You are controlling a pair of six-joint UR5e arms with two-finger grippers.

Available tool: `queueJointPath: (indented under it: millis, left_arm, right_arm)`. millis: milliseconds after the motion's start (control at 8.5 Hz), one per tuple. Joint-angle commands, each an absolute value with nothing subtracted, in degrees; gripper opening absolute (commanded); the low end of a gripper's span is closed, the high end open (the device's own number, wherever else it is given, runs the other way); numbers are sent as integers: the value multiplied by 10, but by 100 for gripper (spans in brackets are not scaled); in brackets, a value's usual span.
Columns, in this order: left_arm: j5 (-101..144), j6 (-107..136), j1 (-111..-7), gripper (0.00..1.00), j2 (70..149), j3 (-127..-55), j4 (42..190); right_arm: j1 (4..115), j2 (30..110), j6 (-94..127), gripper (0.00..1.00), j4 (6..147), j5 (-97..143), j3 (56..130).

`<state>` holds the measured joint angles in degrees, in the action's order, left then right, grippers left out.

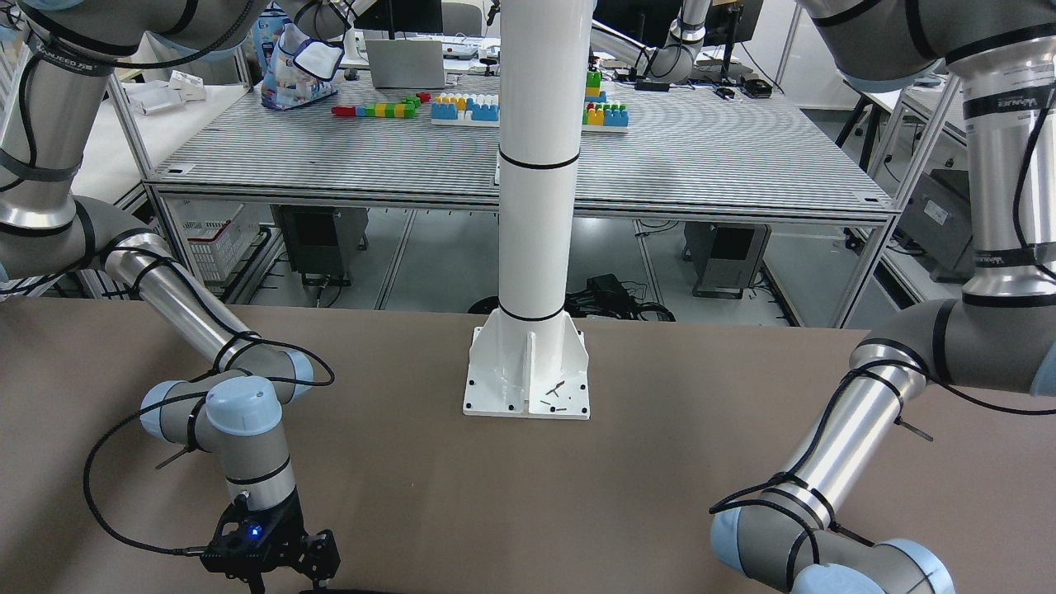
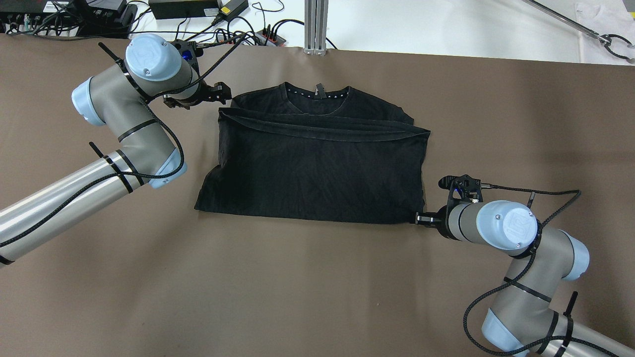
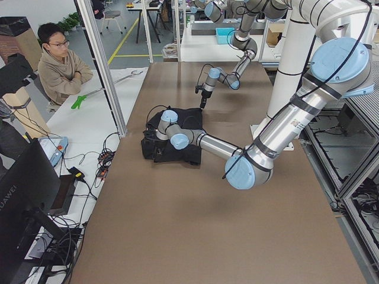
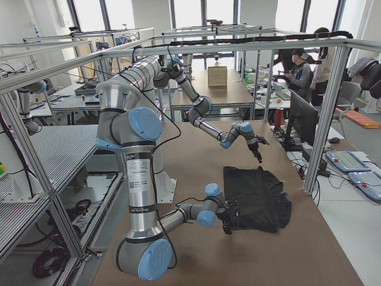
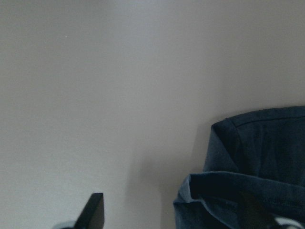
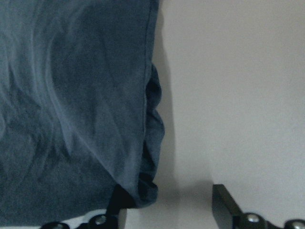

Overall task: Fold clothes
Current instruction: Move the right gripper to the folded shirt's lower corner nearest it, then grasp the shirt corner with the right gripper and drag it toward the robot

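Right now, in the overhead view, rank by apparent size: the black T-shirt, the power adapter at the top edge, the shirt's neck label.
Largest: black T-shirt
Next: power adapter
Smallest: neck label

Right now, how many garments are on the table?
1. The black garment lies folded on the table, left gripper at its far-left corner, right gripper at its near-right corner. Anything beneath it would be hidden.
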<state>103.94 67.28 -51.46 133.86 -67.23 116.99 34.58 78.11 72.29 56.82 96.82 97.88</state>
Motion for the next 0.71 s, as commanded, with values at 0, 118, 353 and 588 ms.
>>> queueJointPath:
  millis: [0, 118, 353, 588]
  left_arm:
    - [1039, 670, -515, 99, 1339, -671, 1170]
    - [1039, 669, -515, 99, 1338, -671, 1170]
    - [1039, 670, -514, 99, 1339, -671, 1169]
    - [1039, 674, -512, 99, 1340, -672, 1169]
  right_arm:
    - [345, 779, 728, 0, 572, 972, 977]
    - [347, 779, 727, 0, 573, 974, 977]
    - [361, 779, 727, 0, 588, 1000, 984]
    - [376, 789, 729, 0, 631, 1045, 1050]
